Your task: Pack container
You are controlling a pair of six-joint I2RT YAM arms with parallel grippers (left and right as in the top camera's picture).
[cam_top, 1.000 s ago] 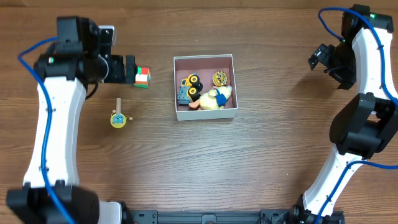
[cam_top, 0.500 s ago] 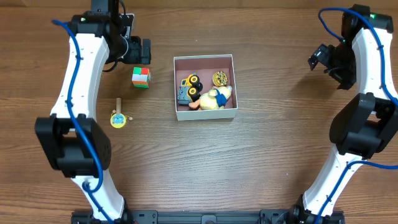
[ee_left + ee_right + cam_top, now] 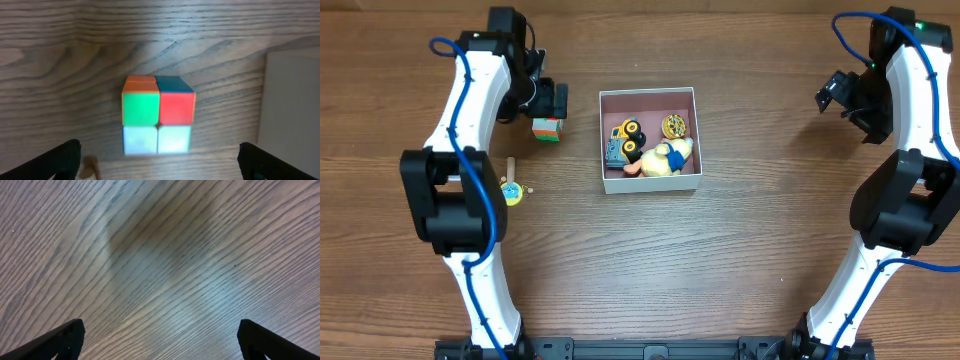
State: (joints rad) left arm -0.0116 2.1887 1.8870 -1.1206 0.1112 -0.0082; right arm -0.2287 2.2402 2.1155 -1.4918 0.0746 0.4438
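— Left gripper (image 3: 159, 163): jaws wide, empty, above cube (image 3: 158, 120). Container (image 3: 650, 186): near cube, apart, partly filled.
— Hazard: height unclear, perhaps high; shallow pinch slips cube. Toys (image 3: 650, 148) crowd container; cube dropped there may bounce out.

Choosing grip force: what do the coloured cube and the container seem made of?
The coloured cube looks like hard plastic: smooth bright faces, crisp seams. The container is probably thin cardboard: matte white walls, dull pinkish inside; thin plastic can't be ruled out.
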